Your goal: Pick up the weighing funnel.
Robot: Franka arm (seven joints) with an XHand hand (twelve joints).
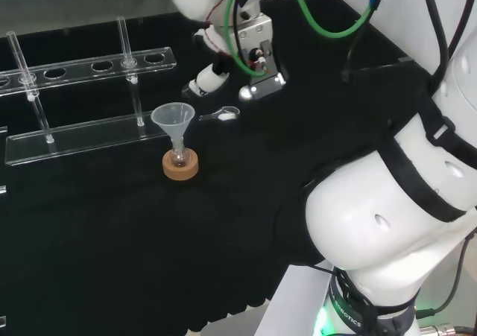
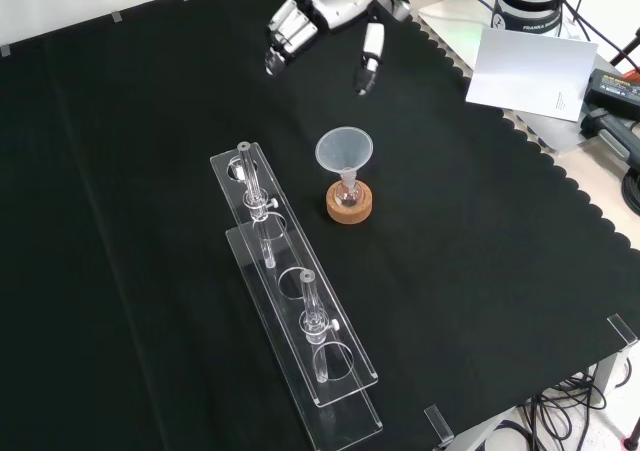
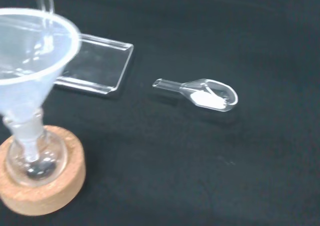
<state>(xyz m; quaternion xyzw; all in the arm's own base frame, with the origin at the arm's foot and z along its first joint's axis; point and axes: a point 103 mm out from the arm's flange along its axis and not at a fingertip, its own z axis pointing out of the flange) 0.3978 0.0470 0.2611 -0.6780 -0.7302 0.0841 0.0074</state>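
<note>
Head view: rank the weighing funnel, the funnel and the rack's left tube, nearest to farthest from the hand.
From the hand, in the head view:
1. The weighing funnel, on the cloth just below the hand.
2. The funnel, lower left of the hand, beyond the weighing funnel.
3. The left tube, at the view's far left.

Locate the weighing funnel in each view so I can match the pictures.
Head view: the weighing funnel lies on the cloth just right of the funnel, below the hand.
Front view: cannot pick it out, clear glass on black cloth.
Wrist view: the weighing funnel lies on the cloth apart from the funnel, with something white in it.
Shared landmark: the cork ring under the funnel's flask.
</note>
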